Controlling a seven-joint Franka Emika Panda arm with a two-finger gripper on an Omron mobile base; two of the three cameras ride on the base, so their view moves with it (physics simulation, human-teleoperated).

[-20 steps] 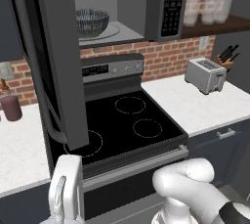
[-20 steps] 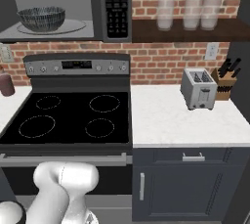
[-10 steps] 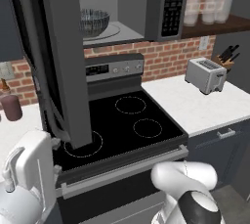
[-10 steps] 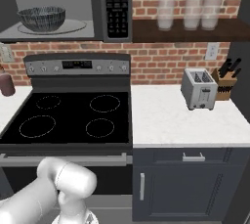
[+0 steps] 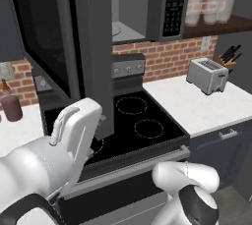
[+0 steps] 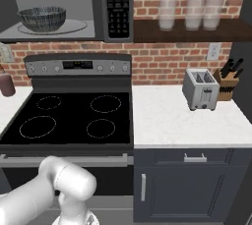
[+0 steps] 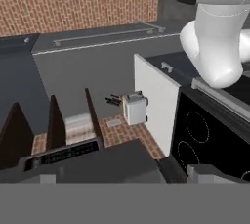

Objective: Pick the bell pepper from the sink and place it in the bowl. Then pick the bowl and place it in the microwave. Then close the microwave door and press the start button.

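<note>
Bowl (image 6: 42, 18): patterned, upright, mouth up, on the glass plate inside the microwave (image 6: 74, 8), left of the black keypad strip; round, no long axis. Microwave door (image 5: 64, 47): swung open, long axis across, free edge pointing out over the stove (image 6: 74, 116). Claw: not clearly seen; jaws read as spread, pinching nothing. Toaster (image 6: 200, 89): on the white worktop (image 6: 172, 121).

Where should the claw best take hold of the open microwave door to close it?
A handle shows, but probably push rather than grip. Come from the left against the wide, flat dark-glass face of the microwave door, which stands swung out over the stove.
</note>
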